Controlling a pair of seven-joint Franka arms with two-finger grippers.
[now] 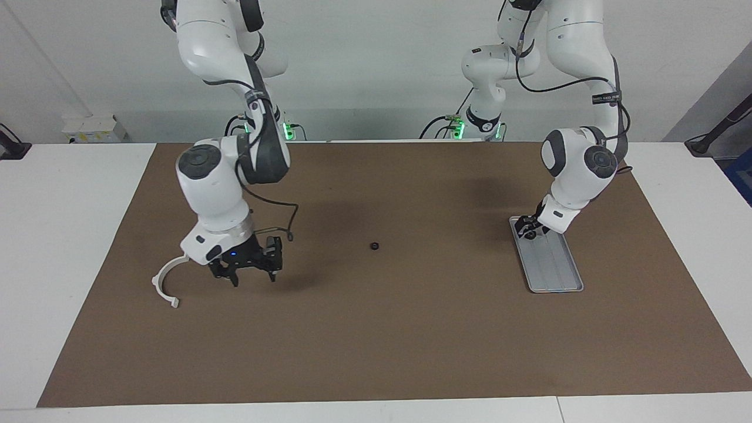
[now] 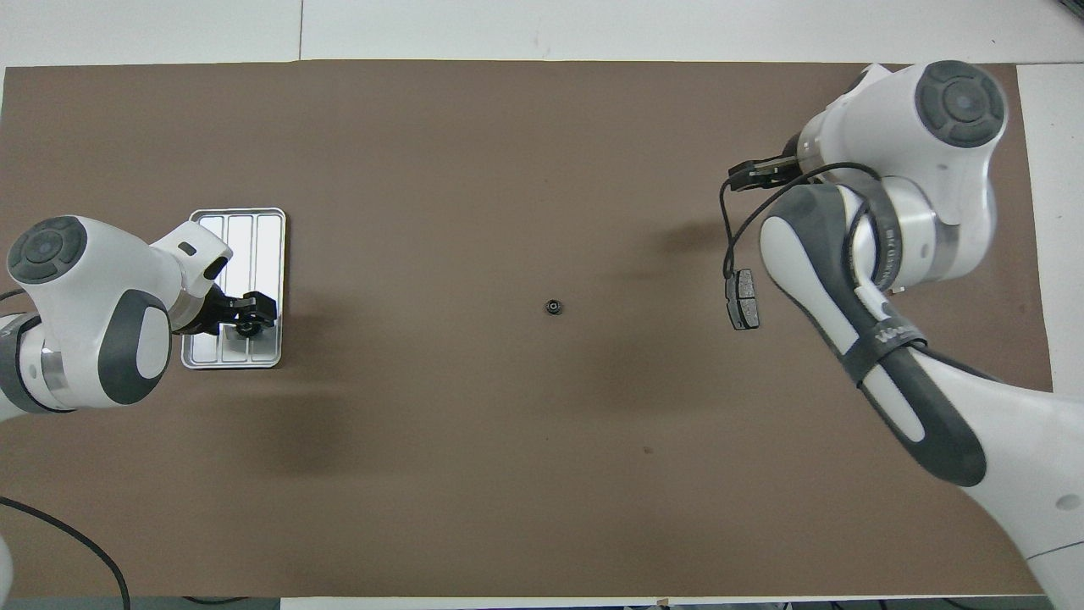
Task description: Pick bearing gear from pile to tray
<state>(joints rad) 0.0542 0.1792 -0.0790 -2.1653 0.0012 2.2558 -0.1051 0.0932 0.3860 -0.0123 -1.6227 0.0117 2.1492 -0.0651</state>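
One small black bearing gear (image 1: 373, 245) lay alone mid-mat, well apart from the tray (image 1: 558, 276); the left gripper (image 1: 530, 229) hung over that tray, fingers spread wide. Beyond the pile's dark pads (image 2: 742, 298), the right gripper (image 1: 247, 273) hung wide and empty.

Brown mat (image 1: 411, 329); silver-grey ridged tray (image 1: 558, 271); white half-ring bracket (image 1: 164, 281); black round piece (image 1: 373, 246); dark grey pad (image 2: 743, 298).

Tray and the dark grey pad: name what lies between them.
Only a small black round piece, alone on the brown mat, about midway between the tray and the pad. The overhead view shows it.
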